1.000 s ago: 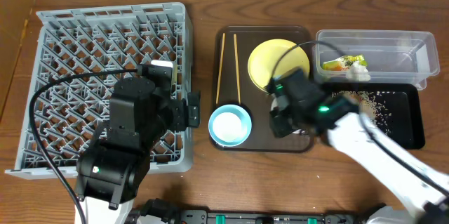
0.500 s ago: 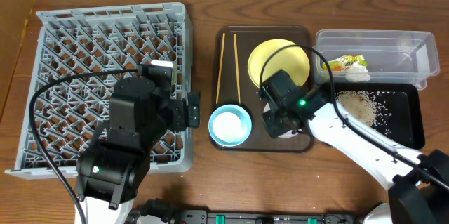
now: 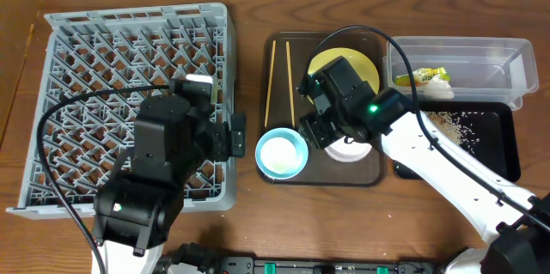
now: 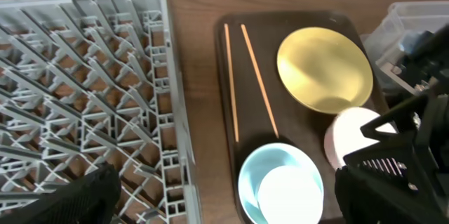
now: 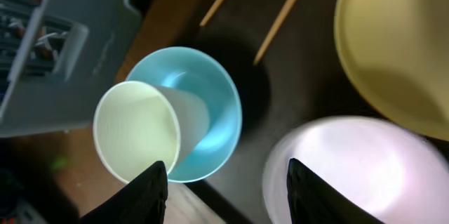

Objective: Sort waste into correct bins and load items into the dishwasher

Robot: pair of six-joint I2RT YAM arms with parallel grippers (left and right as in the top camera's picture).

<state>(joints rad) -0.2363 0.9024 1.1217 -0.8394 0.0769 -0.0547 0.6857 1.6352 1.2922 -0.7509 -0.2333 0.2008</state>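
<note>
Blue bowl sits on the near-left corner of the brown serving tray, w/ the small white cup standing upright inside it. White bowl is just beside it on the same tray, partly under my right arm in the overhead view. Yellow plate is at the far end and the 2 chopsticks lie side by side along the tray's left edge.

R gripper hangs over the gap btw the two bowls, jaws spread, nothing in them. L gripper hovers at the right edge of the grey dish rack, fingers wide apart and empty too.

Clear tub holds the wrapper and the white paper. Black tray is right next to it, w/ the rice scraps spread at its left end.
</note>
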